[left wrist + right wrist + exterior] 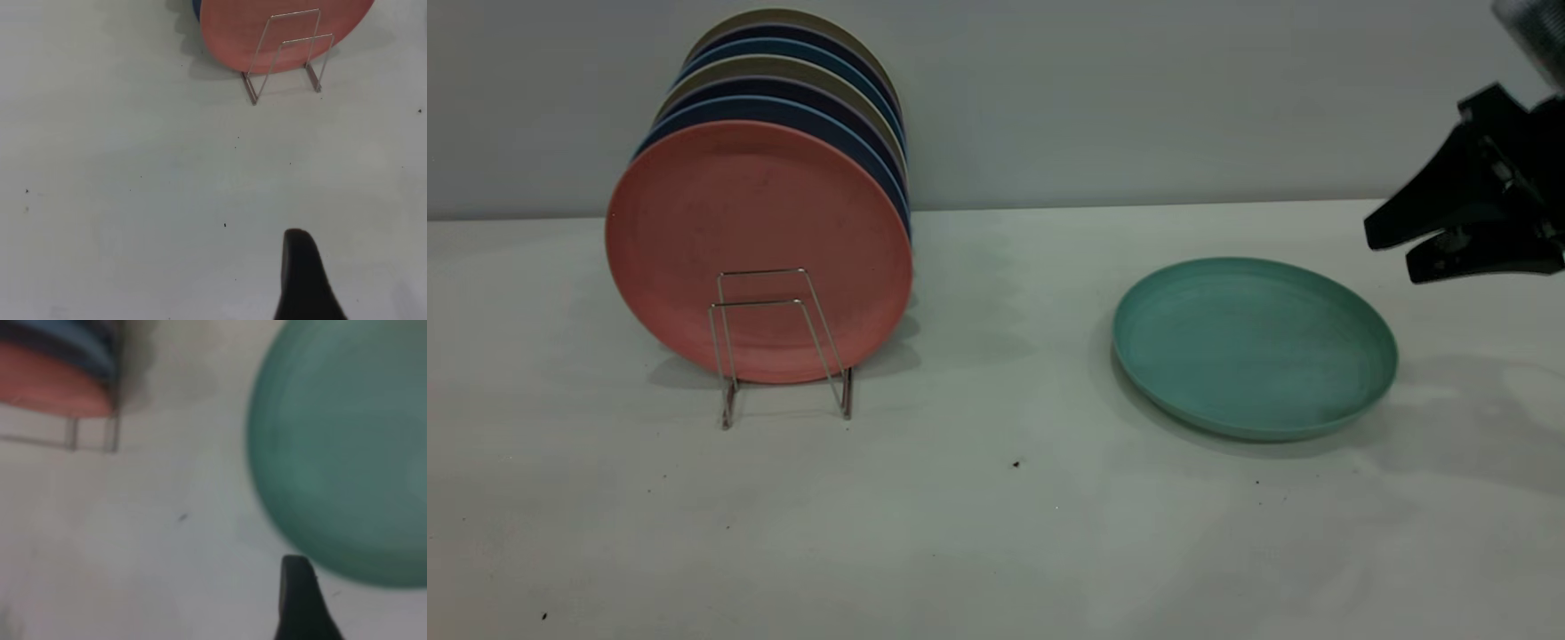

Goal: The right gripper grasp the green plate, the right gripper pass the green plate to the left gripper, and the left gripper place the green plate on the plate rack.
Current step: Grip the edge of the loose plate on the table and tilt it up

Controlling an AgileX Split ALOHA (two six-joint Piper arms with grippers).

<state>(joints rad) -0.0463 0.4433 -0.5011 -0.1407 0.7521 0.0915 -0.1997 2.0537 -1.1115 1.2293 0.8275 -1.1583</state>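
The green plate (pixel 1254 347) lies flat on the table at the right; it also shows in the right wrist view (pixel 347 453). My right gripper (pixel 1390 254) hovers above the table just right of the plate's far rim. It is open with a small gap and holds nothing. The plate rack (pixel 783 347) stands at the left, its two front wire loops bare. It also shows in the left wrist view (pixel 287 57). My left gripper (pixel 303 280) is out of the exterior view and hovers over bare table in front of the rack.
A salmon-pink plate (pixel 760 249) stands upright in the rack, with several dark blue and beige plates (pixel 800 98) behind it. A grey wall closes the back of the white table (pixel 996 533).
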